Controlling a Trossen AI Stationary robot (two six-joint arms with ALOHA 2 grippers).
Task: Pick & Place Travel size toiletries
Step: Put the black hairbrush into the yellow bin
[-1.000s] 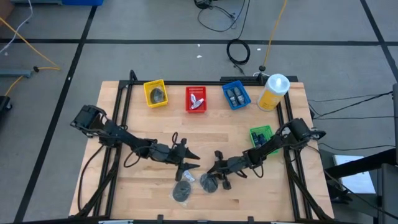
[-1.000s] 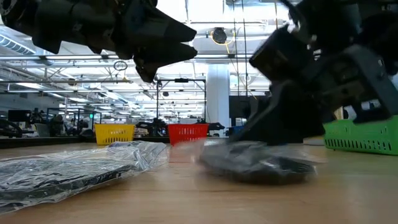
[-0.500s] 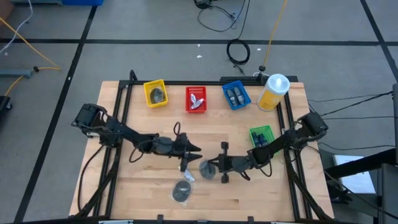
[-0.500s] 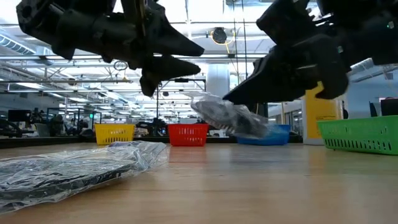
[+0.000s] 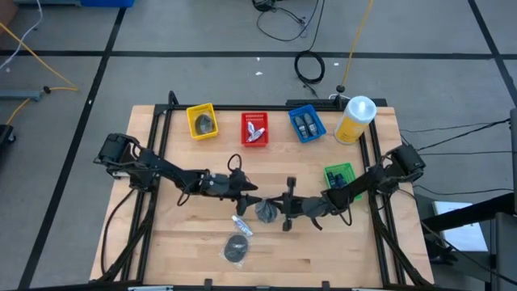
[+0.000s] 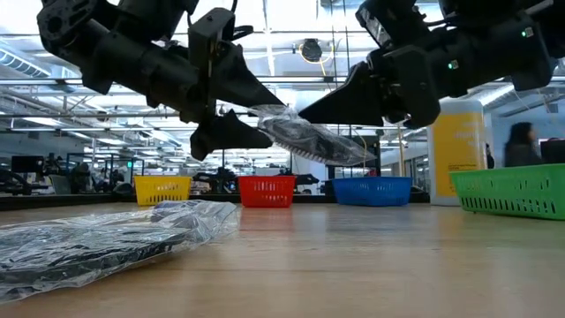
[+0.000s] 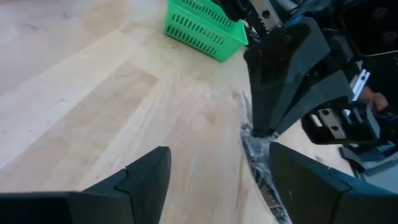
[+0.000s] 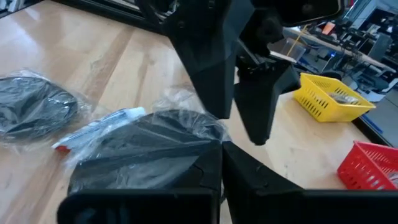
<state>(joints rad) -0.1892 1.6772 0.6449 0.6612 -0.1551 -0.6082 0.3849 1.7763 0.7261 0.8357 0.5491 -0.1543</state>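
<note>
A dark-grey puck in a clear wrapper hangs above the table's middle, held by my right gripper, which is shut on it. My left gripper is open. Its fingers stand on either side of the wrapper's left end, and I cannot tell whether they touch it. The left wrist view shows the wrapper edge-on near one finger. A white tube and a second wrapped puck lie flat on the table near its near edge. My right gripper pinches the puck's clear wrapper at its right edge between its two fingers. It comes nearly level from the table's right side. The puck is lifted clear of the table and sticks out tilted from the fingers toward my left gripper.
Yellow, red and blue baskets line the far edge, beside a big yellow bottle. A green basket sits under my right arm. A person shows in the room beyond.
My right gripper has lifted the wrapped puck off the table near the near edge and carried it up and toward the far edge and the left. My left gripper has come down and moved toward the far edge, and its open fingers now stand around the wrapper's left end.
</note>
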